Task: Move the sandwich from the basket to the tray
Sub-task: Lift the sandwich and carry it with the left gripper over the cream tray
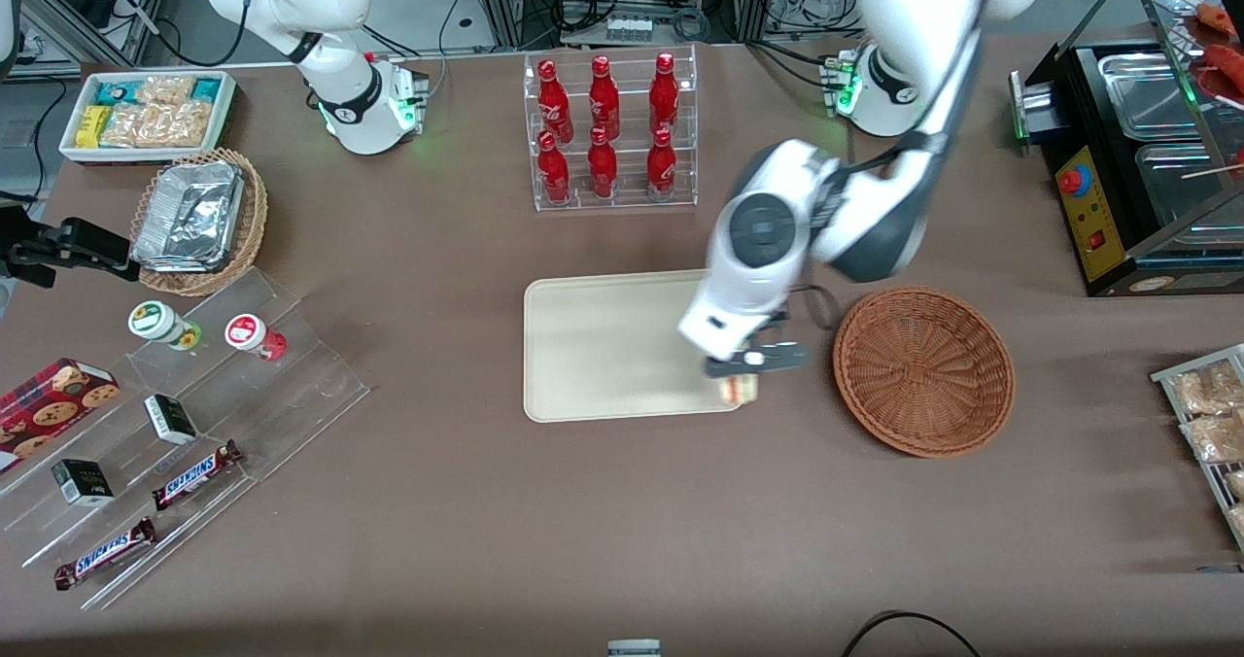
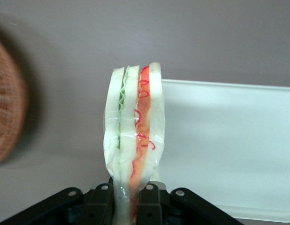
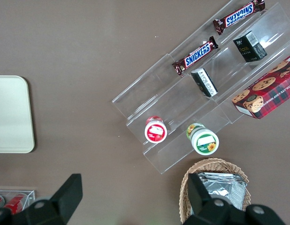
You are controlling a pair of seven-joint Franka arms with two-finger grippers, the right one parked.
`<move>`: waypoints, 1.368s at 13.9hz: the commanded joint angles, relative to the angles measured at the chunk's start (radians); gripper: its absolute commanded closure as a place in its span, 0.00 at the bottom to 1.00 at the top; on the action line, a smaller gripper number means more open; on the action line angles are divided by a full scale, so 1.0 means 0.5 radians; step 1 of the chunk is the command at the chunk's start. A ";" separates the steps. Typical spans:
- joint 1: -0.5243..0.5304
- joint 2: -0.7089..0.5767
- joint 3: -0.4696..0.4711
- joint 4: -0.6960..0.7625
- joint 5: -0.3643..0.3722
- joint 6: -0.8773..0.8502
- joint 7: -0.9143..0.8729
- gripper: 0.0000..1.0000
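- Tool [image 1: 756,361] is pinched tight on the sandwich [image 2: 134,140]. Fingers [image 2: 149,201] squeeze the thin end; the sandwich sticks straight out from them.
- Sandwich is up in the air, not in the basket [image 1: 923,370] now. Basket looks bare inside.
- In the front view the sandwich [image 1: 741,391] hangs just below the tool, right at the tray [image 1: 603,346] corner nearest the basket.
- Key bit: tray lies to one side of the sandwich, basket to the other. Wrist view shows the sandwich right over the tray [image 2: 229,150] edge, w/ most of the tray off to its side.
- Its long side runs along that edge, filling stripes facing the wrist cam.
- My guess: needs to go a bit more over the tray, away from the basket, then down, then let go.
- Risk: dropped here, it may land on the rim & tip onto the table [image 1: 583,521].
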 commanded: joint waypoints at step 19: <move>-0.384 0.441 0.036 0.179 -0.022 0.327 -0.177 0.00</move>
